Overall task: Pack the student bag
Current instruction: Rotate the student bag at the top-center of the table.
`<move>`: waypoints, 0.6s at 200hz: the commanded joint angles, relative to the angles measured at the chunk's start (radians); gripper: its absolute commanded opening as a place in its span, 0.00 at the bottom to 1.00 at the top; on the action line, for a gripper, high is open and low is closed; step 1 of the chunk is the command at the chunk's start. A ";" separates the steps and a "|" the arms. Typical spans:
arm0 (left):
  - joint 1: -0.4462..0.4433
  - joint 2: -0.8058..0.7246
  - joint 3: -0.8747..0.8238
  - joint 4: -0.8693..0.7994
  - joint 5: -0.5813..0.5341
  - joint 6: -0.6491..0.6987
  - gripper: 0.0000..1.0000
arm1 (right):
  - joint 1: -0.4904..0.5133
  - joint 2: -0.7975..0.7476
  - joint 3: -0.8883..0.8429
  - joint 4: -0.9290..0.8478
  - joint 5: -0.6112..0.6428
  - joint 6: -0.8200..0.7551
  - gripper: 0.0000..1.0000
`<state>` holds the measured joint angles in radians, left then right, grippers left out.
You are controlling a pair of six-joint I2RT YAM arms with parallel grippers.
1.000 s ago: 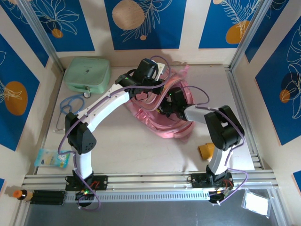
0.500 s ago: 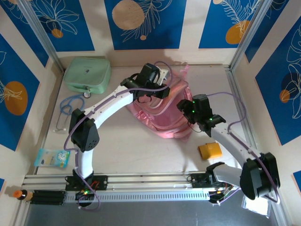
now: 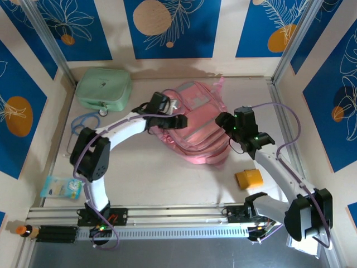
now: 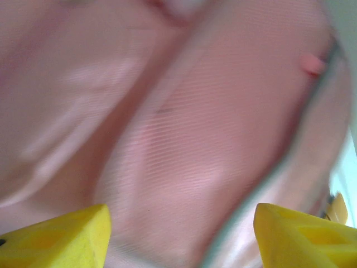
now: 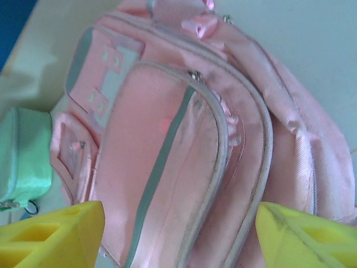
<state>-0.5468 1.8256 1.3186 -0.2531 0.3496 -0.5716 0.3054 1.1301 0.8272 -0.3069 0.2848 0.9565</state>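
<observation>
Your left gripper (image 4: 179,226): fingers spread wide, pink bag (image 4: 184,128) right in front of them, very close, all blurry; can't tell if touching. Your right gripper (image 5: 179,223): fingers spread, holding nothing, bag just ahead of them, lying flat. Watch out: fingers may catch zip (image 5: 194,74) or loose cloth and drag bag. Can't see bag's main opening or what's inside

A mint-green case (image 3: 104,88) lies back left, a yellow block (image 3: 249,178) front right, a packet (image 3: 61,187) front left.
</observation>
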 commanded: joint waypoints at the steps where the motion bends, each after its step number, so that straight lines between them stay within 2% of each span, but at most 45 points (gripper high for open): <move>1: 0.077 -0.086 -0.147 0.190 -0.016 -0.212 0.65 | -0.002 0.037 0.024 0.006 -0.076 -0.009 0.72; 18: 0.111 -0.096 -0.225 0.273 -0.012 -0.287 0.65 | 0.001 0.059 0.026 0.016 -0.100 -0.002 0.72; 37: 0.134 -0.076 -0.240 0.311 0.002 -0.329 0.65 | 0.004 0.078 0.031 0.020 -0.125 0.000 0.72; 120: 0.154 0.086 -0.111 0.304 -0.008 -0.439 0.63 | 0.003 0.129 0.024 -0.001 -0.185 0.033 0.72</move>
<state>-0.4019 1.8809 1.1561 0.0448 0.3363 -0.9642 0.3065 1.2346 0.8295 -0.3004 0.1383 0.9760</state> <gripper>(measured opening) 0.630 0.724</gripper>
